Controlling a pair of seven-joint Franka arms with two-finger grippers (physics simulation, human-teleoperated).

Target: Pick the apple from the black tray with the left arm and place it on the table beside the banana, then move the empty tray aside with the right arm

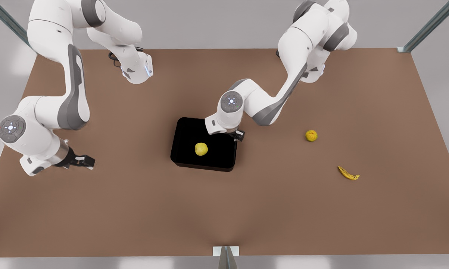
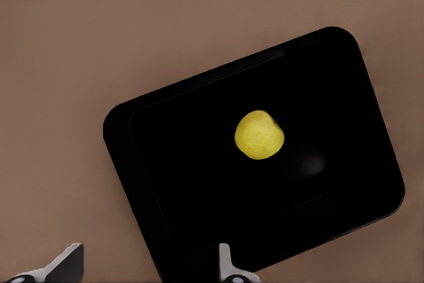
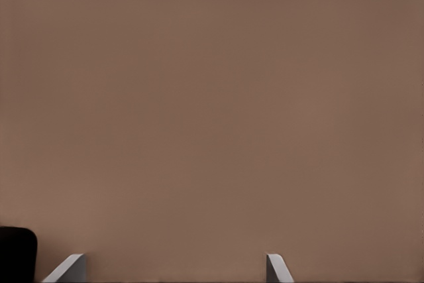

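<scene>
- Left tool (image 1: pixel 239 135): positioned over the black tray (image 1: pixel 183 130), at the tray corner that faces the far edge of the tabletop (image 1: pixel 134 209) and the front view's right. The left wrist view shows the fingertips (image 2: pixel 228 266) spread apart with nothing between them; the tool is open and empty.
- Right tool (image 1: pixel 85 161): positioned low over bare tabletop near the edge at the front view's left, well apart from the tray. The right wrist view shows its fingertips (image 3: pixel 277 268) spread wide and empty. This arm waits.
- Apple (image 1: pixel 201 149): lies inside the black tray, roughly central, resting on the tray floor and clear of all walls.
- Banana (image 1: pixel 348 173): lies on the tabletop towards the edge at the front view's right, well apart from the tray. Its long axis runs diagonally across the tabletop. A smaller orange-yellow fruit (image 1: pixel 311 135) lies near it, on the side towards the far edge.
- Governing relation: from the left tool, the apple lies towards the near edge of the tabletop and towards the front view's left, diagonally inward across the tray. The left tool is by far the nearer of the two.
- Judgement: the pick is not yet made. The next move requires the left tool to shift over the tray centre, then descend with the fingers straddling the apple.
- Risk, as judged: the round apple may roll on the glossy tray floor if one finger touches first.
</scene>
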